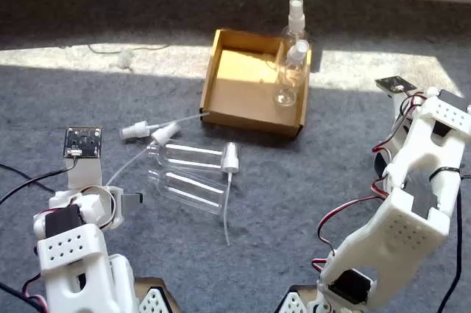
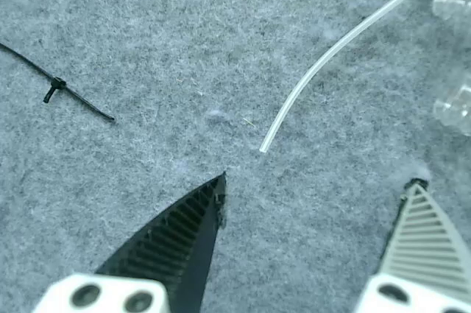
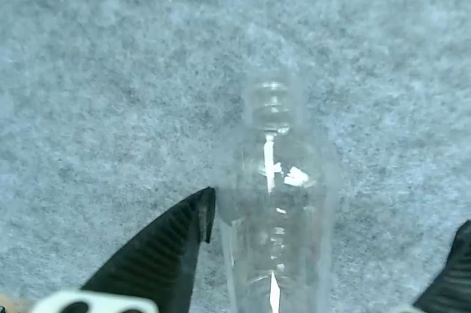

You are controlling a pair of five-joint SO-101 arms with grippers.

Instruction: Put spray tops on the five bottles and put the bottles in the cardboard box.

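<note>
**Desk:** What lay before the right arm?

**Photographer:** A clear plastic bottle with a bare threaded neck point(image 3: 274, 202) lay on its side on the grey felt-covered table point(image 3: 88, 70). The right tool point(image 3: 336, 213) was released, its fingers spread to either side of the bottle. One black finger point(image 3: 173, 247) sat just beside the bottle's shoulder. The bottle's long axis ran straight out from the tool, neck pointing away. Its base was cut off at the frame edge.

**Desk:** And elsewhere?

**Photographer:** Two more clear uncapped bottles point(image 1: 188, 157) lay side by side mid-table, long axes running across it. Three loose white spray tops point(image 1: 230, 158) lay around them. A capped bottle point(image 1: 287, 77) stood upright in the brown cardboard box point(image 1: 235, 99). Another capped bottle point(image 1: 296, 22) stood at the box's far right corner, and whether it was inside or just behind was hard to tell. The left tool point(image 2: 318, 180) was also released, above bare felt, with the end of a thin clear dip tube point(image 2: 331, 55) just ahead.
</note>
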